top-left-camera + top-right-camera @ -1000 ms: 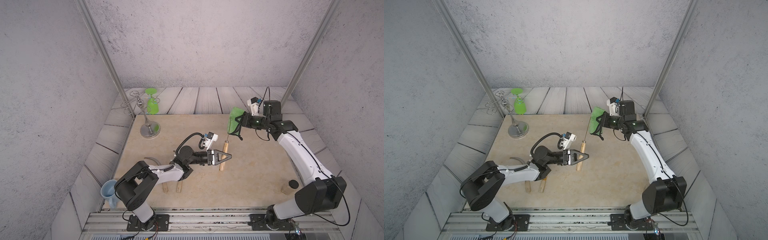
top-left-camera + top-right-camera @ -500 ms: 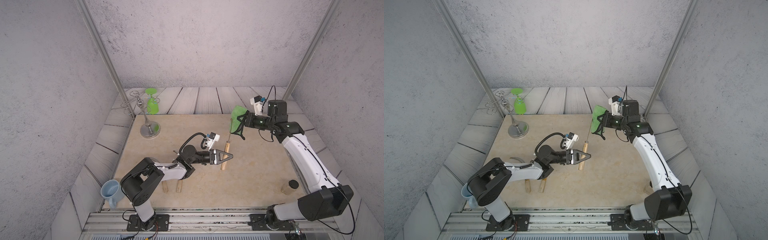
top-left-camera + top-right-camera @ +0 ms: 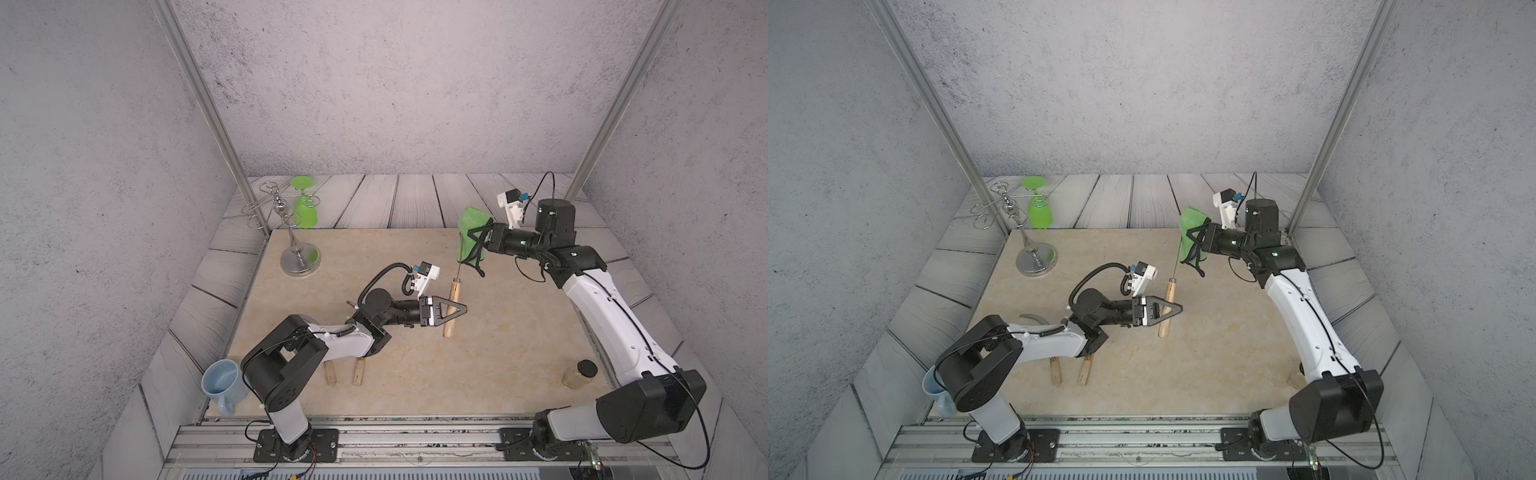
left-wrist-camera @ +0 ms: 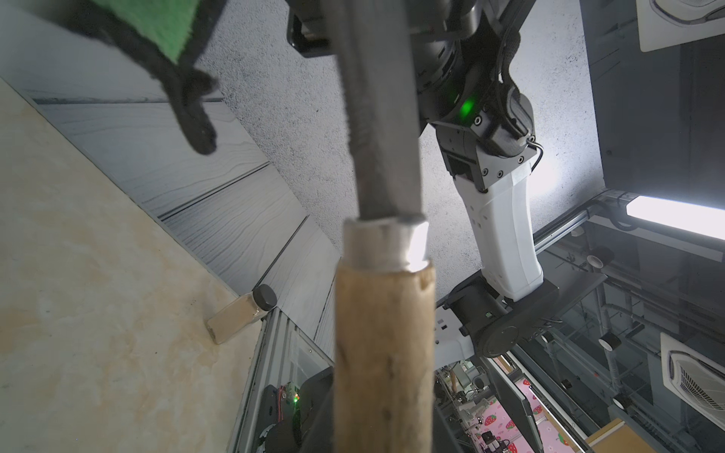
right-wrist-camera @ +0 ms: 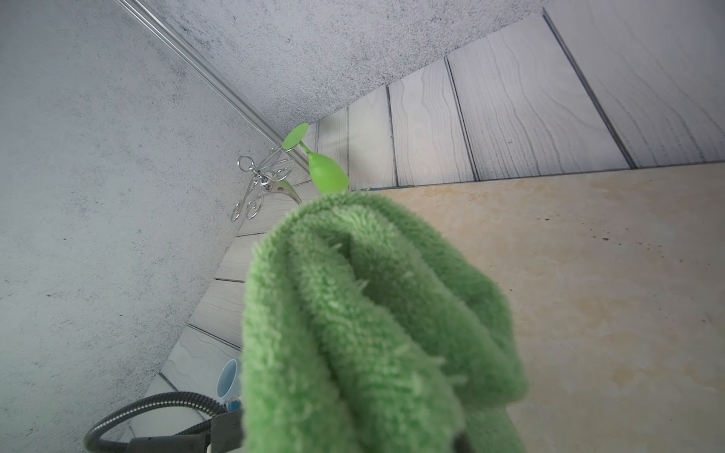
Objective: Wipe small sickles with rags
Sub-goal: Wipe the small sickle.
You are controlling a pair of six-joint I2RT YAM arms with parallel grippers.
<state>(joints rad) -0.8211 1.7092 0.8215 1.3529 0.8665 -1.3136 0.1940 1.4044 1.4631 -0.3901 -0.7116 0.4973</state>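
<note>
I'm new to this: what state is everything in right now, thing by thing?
Left gripper: shut on held sickle.
Held sickle: raised, blade toward rag.
Right gripper: shut on rag.
Rag: bunched, aloft.
Other two sickles: lying flat, partly hidden.
Green glass: upside down on rack.
Mug: upright.
Jar: upright, capped.

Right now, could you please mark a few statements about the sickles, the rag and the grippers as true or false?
1. The left gripper is shut on a sickle by its handle. True.
2. The right gripper is open and empty. False: it is shut on the rag.
3. Two other sickles lie on the table by the left arm. True.
4. The glass stands upright on the table. False: it hangs upside down on the rack.
</note>
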